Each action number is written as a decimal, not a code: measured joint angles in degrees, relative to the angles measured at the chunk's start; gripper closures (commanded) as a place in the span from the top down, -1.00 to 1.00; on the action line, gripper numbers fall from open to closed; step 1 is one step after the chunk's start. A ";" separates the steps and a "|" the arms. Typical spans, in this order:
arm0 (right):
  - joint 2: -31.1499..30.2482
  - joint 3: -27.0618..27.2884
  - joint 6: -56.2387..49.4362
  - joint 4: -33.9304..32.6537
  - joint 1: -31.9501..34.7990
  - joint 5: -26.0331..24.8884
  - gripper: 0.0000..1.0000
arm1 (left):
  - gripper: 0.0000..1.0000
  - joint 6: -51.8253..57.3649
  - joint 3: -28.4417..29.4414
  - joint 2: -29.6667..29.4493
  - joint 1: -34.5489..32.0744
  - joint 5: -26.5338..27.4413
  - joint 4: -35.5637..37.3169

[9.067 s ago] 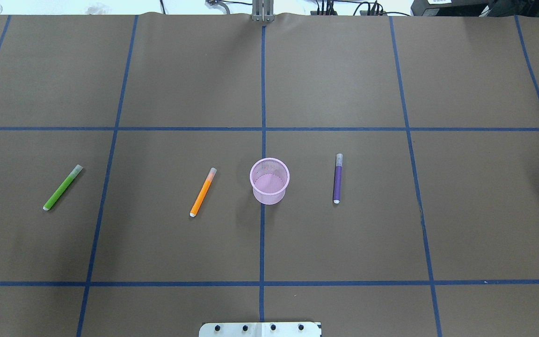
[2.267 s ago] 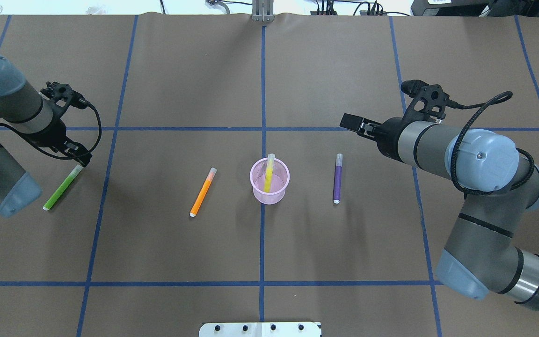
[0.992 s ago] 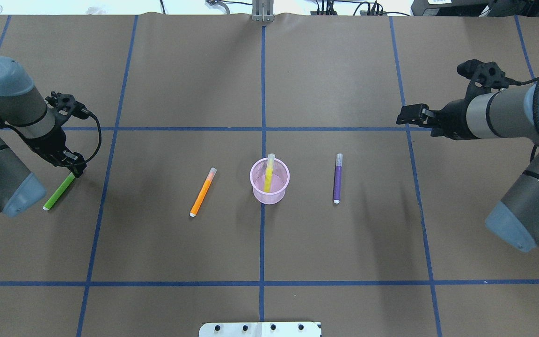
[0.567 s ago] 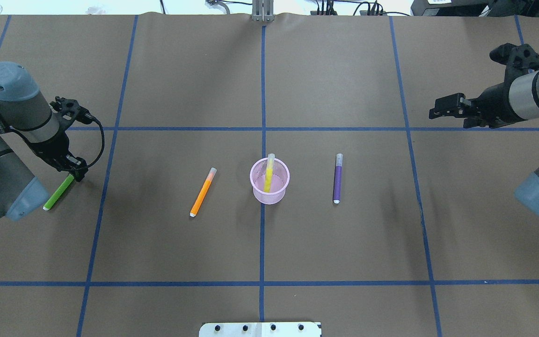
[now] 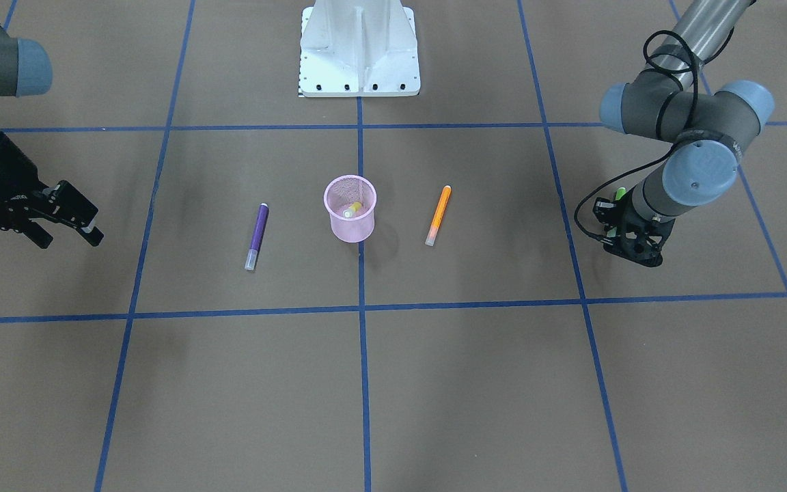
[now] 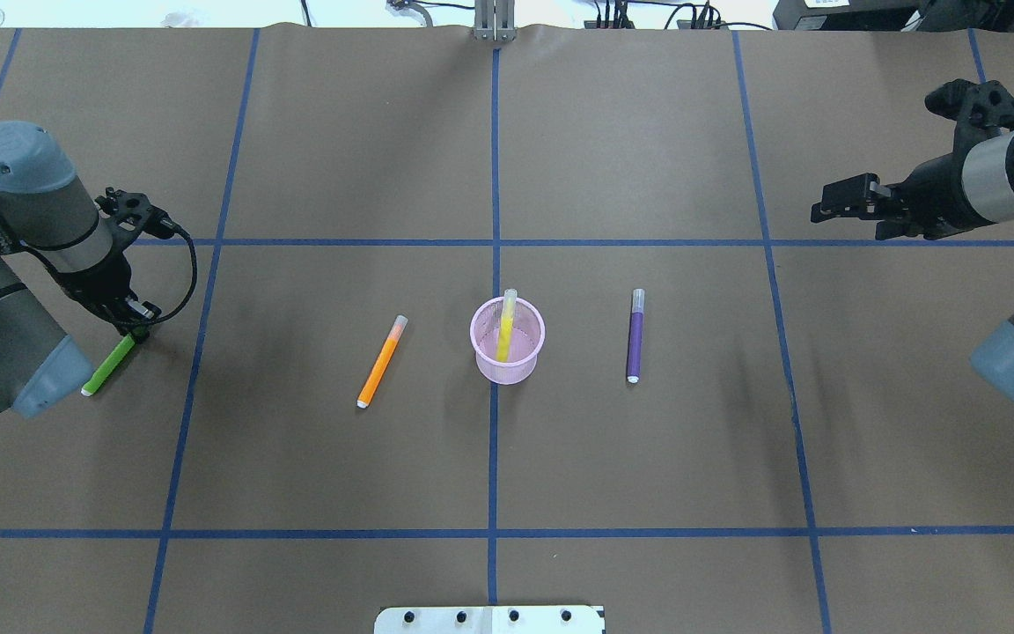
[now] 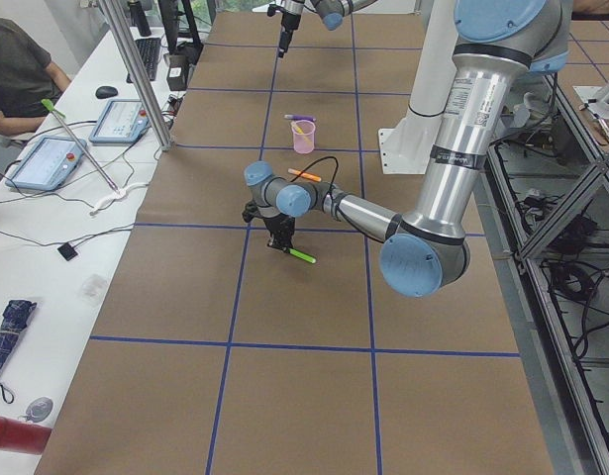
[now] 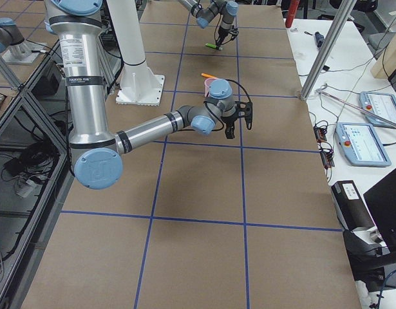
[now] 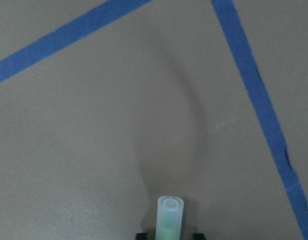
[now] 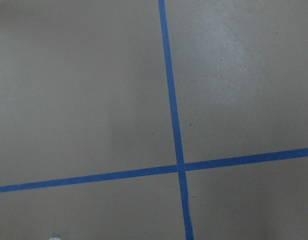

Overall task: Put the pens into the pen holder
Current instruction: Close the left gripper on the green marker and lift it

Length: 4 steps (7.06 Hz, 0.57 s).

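The left gripper (image 6: pixel 133 332) straddles the pale cap end of the green pen (image 6: pixel 108 365), which lies on the table. Its fingers are slightly apart and seemingly not yet pinched (the wrist view shows slivers of gap). The grasp is in hand, and next it must close, lift and carry to the pink mesh pen holder (image 6: pixel 520 370) at mid-table, while the right gripper (image 5: pixel 69 238) hangs wide open, empty.

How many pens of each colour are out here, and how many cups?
yellow pen: 1
orange pen: 1
purple pen: 1
green pen: 1
pink mesh cup: 1
Total: 5
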 measured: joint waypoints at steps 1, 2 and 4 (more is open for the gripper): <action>-0.03 0.01 0.04 0.07 0.03 -0.09 0.98 | -1.00 0.01 -0.35 -0.14 -0.03 -2.02 0.04; -0.13 0.02 0.06 0.18 0.12 -0.23 0.98 | -1.00 0.07 -1.44 -0.74 -0.20 -4.04 -0.07; -0.28 -0.32 -0.02 0.24 0.49 -0.08 0.98 | -1.00 -1.35 -6.09 -4.16 -0.42 -4.61 -0.07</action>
